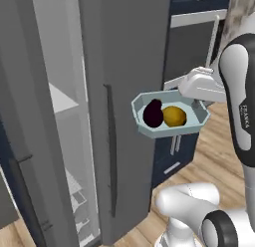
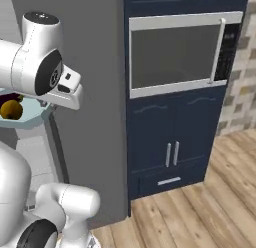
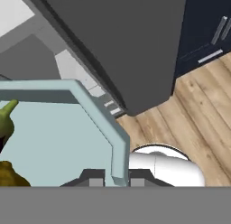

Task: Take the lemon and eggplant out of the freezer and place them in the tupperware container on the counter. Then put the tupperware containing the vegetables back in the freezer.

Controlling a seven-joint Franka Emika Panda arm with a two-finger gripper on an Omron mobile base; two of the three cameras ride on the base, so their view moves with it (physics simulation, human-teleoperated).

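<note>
Pincer clamps tupperware container rim, beside freezer door edge.

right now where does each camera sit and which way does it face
left base view: behind the arm on its left, facing the open freezer; arm at right holds the container up.
right base view: behind on its right, facing the oven; arm at left.
hand view: on the hand, looking along the gripper shut on the container's rim.
All three share the container.

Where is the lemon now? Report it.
In the left base view the lemon lies in the tupperware container, right of the eggplant, held in the air before the freezer door.
</note>
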